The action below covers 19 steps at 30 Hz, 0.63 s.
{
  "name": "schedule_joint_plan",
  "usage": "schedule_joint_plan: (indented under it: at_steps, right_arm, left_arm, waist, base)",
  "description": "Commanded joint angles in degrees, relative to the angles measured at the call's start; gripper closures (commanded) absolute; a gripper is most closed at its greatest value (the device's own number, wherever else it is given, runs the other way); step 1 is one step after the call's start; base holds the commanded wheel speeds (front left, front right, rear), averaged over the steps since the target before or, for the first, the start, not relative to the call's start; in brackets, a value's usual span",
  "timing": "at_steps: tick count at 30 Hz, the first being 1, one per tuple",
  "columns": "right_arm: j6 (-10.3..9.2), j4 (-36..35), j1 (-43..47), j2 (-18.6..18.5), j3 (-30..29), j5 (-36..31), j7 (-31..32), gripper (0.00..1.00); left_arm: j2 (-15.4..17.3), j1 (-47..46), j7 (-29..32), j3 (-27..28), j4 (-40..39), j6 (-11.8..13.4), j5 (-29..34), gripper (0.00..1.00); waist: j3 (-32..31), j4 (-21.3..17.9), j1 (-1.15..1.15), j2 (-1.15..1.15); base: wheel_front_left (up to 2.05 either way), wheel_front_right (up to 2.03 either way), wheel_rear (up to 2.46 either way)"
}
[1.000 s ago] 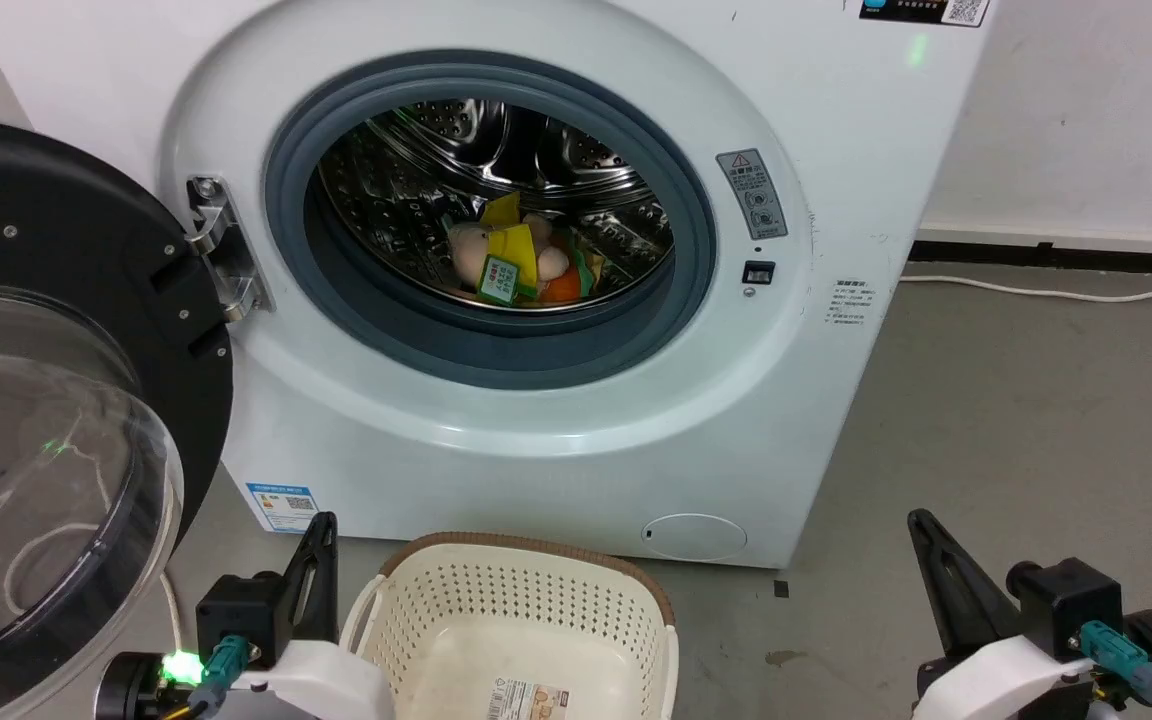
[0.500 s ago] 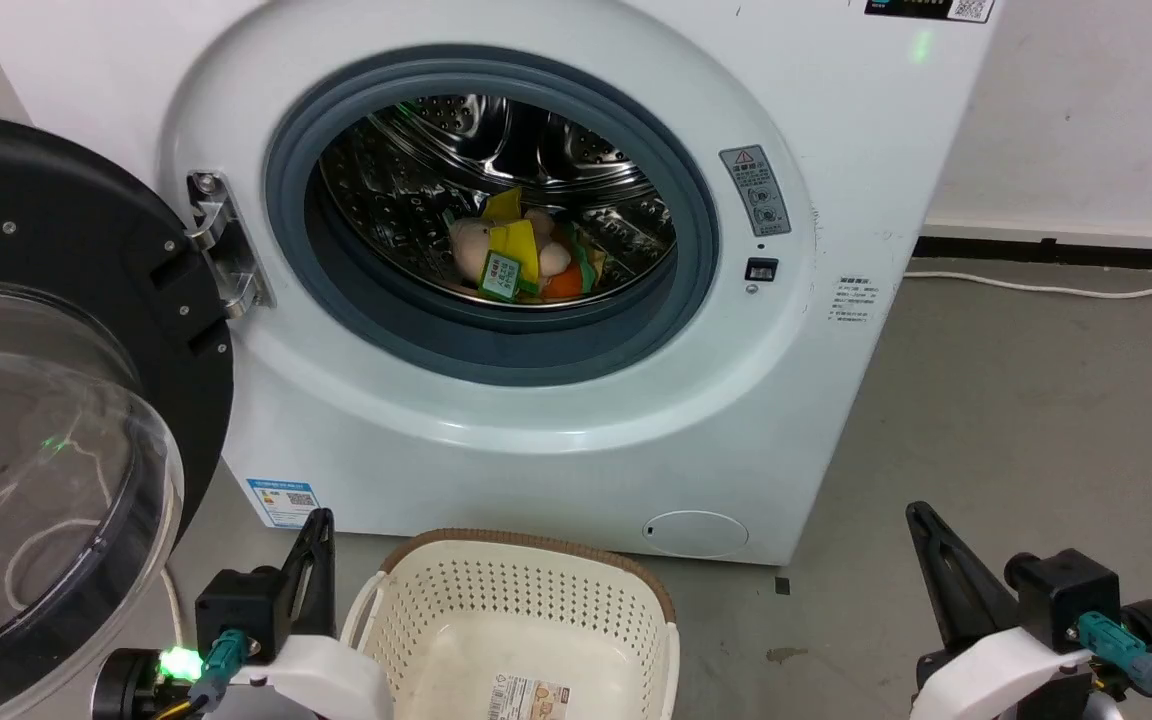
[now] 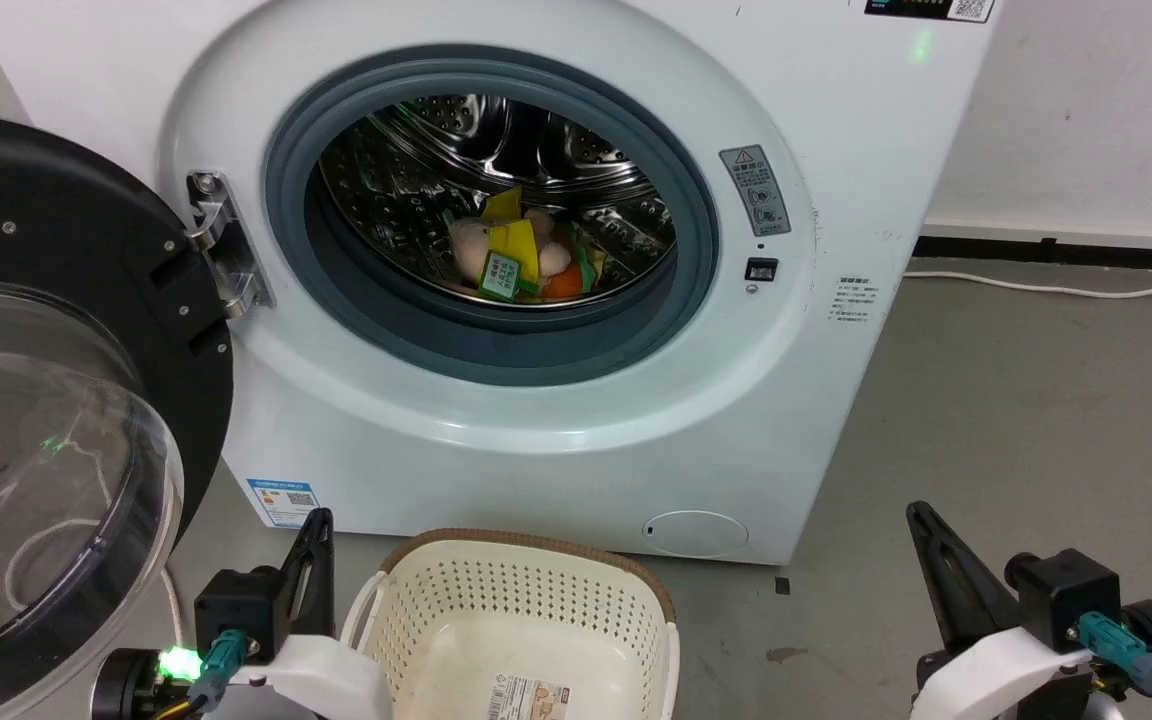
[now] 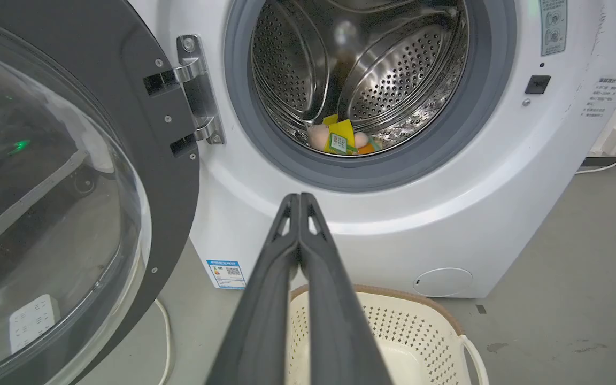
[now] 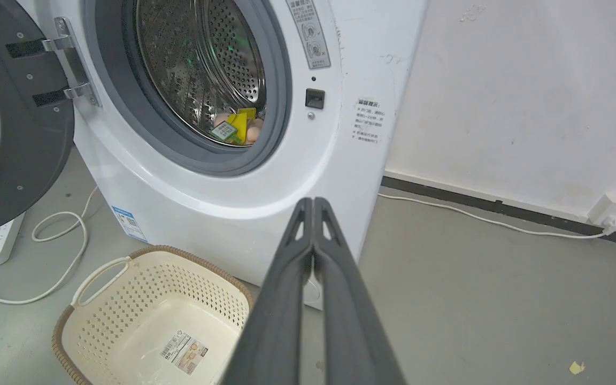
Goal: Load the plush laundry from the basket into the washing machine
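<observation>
- Quick status from the remote seat: both plush toys are inside the big white front-loading washing machine point(image 3: 536, 420). The pink doll with yellow parts and a green tag point(image 3: 471, 250) lies low in the steel perforated drum point(image 3: 406, 190). The orange bun-shaped plush with red and green stripes point(image 3: 563, 285) is tucked against its right side, half hidden.
- The cream perforated plastic basket with the brown rim point(image 3: 526, 545) sits on the floor point(image 3: 1016, 420) right in front of the washer. All I can spot inside is the label sticker point(image 3: 531, 697) on its bottom.
- The left tool point(image 3: 321, 525) has its fingers pressed flat together with nothing between them, and it hovers just beside the basket's left end.
- The right tool point(image 3: 921, 520) is the same, pinched closed and empty, well off to the basket's right over bare floor.
- So I reckon the loading itself is done, and this step is really just check-and-park.
- To do it well, I'd confirm the basket through the right wrist view before calling it.
- Both toys look close to the drum's front edge, just behind the grey gasket point(image 3: 496, 340). A gentle nudge deeper through the middle of the opening would keep them from rolling out.
- The black-rimmed clear-domed door point(image 3: 66, 230) hangs wide open on my left, so I'd keep that arm clear of it.
</observation>
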Motion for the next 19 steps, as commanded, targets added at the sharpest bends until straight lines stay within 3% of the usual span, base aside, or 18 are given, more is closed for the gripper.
schedule_joint_plan:
  at_steps: [1,19]
  right_arm:
    - [0.3,-0.12,-0.69,-0.07,-0.12,-0.43,0.08,1.0]
    - [0.3,-0.12,-0.69,-0.07,-0.12,-0.43,0.08,1.0]
  left_arm:
    - [0.0,-0.87,0.02,0.06,-0.26,-0.3,0.16,1.0]
    - [0.0,-0.87,0.02,0.06,-0.26,-0.3,0.16,1.0]
  waist:
    - [0.0,0.0,0.0,0.0]
    - [0.0,0.0,0.0,0.0]
  base:
    - [0.0,0.0,0.0]
    - [0.0,0.0,0.0]
